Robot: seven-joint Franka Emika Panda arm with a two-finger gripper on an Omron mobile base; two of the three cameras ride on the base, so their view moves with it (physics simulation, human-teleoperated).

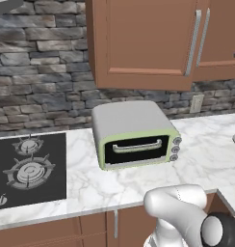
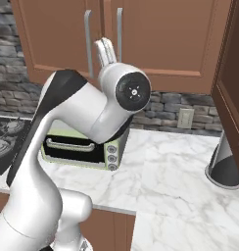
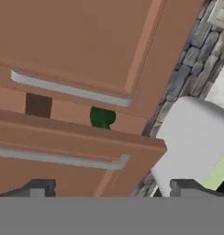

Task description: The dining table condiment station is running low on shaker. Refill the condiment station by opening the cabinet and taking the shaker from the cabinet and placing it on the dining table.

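hand view | cabinet (image 3: 86, 50) handles (image 3: 70, 89) run sideways (door ajar) | end effector (image 3: 111, 188) spread

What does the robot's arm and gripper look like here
The arm is glossy white with rounded, tube-like links, black sections at the joints, and a round black cap with a small pale centre mark. The gripper shows two small dark, blocky tips. No cables are visible.

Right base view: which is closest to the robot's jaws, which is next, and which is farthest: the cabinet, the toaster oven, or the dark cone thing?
1. The cabinet: up top, its handles right beside the jaws of the gripper.
2. The toaster oven: below the gripper, on the counter.
3. The dark cone thing: far right on the counter.
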